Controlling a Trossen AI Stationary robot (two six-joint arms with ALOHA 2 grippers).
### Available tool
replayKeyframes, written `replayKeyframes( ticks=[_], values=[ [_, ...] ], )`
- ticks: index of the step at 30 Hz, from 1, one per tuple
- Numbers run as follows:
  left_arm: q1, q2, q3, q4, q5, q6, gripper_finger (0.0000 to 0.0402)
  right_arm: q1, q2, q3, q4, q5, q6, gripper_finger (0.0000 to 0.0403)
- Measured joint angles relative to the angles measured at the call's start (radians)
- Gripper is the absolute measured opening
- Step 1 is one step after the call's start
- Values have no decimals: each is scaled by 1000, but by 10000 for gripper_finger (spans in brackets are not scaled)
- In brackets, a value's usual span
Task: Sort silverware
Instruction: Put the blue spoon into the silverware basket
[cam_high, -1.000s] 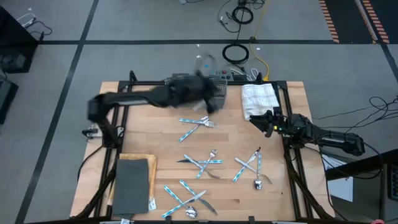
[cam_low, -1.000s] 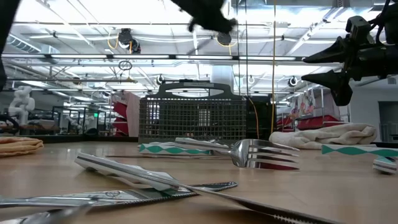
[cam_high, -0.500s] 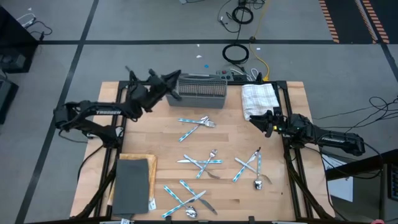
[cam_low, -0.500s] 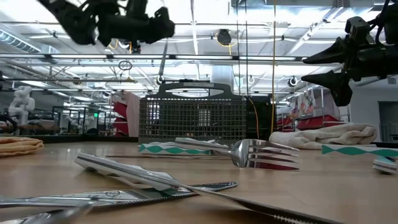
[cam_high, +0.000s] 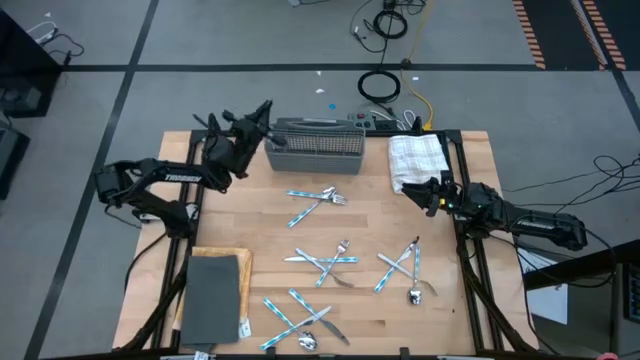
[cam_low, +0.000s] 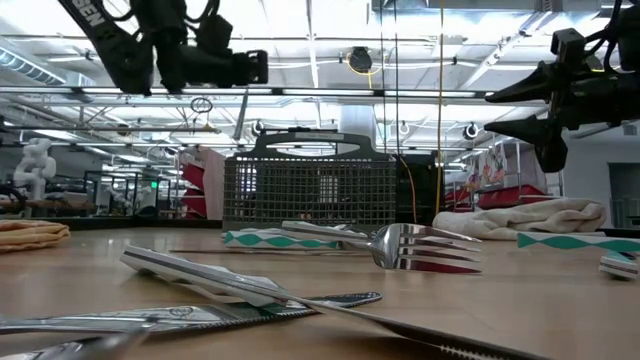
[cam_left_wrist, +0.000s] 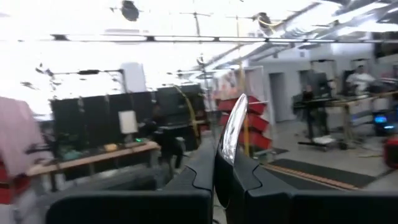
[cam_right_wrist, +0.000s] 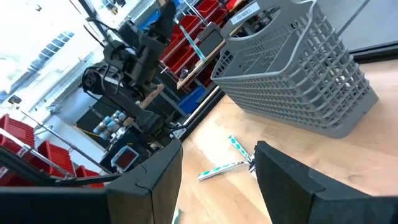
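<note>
Thin, stiff, slippery silverware, shiny metal with blue-and-white patterned handles, lies scattered on the wooden desk; grip handles. Right pincer waits open, empty, beside the white folded towel. Left pincer clamps one piece beside the grey mesh basket.

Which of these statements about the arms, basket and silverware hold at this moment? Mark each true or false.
1. The left gripper is shut on a piece of silverware. True.
2. The left gripper hangs over the towel. False: it is by the left end of the basket.
3. The right gripper is open and holds nothing. True.
4. All silverware is already in the basket. False: many pieces still lie loose on the table.
5. The basket lies on its side. False: it stands upright.
</note>
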Motion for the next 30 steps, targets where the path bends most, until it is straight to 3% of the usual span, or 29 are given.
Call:
replayKeyframes(
  ticks=[4, 9, 18, 24, 30],
  values=[
    [49, 19, -38, -2, 47, -105, 9, 0, 0, 0, 0, 1, 29, 187],
    [62, 95, -59, 131, 100, -111, 9, 0, 0, 0, 0, 3, 54, 187],
    [63, 291, -60, 310, 94, -140, 9, 0, 0, 0, 1, 4, 108, 187],
    [66, 387, -59, 310, 90, -216, 9, 0, 0, -1, 1, 4, 118, 187],
    [51, 381, -59, 314, 100, -215, 24, 0, 0, -1, 2, 8, 98, 187]
  ],
)
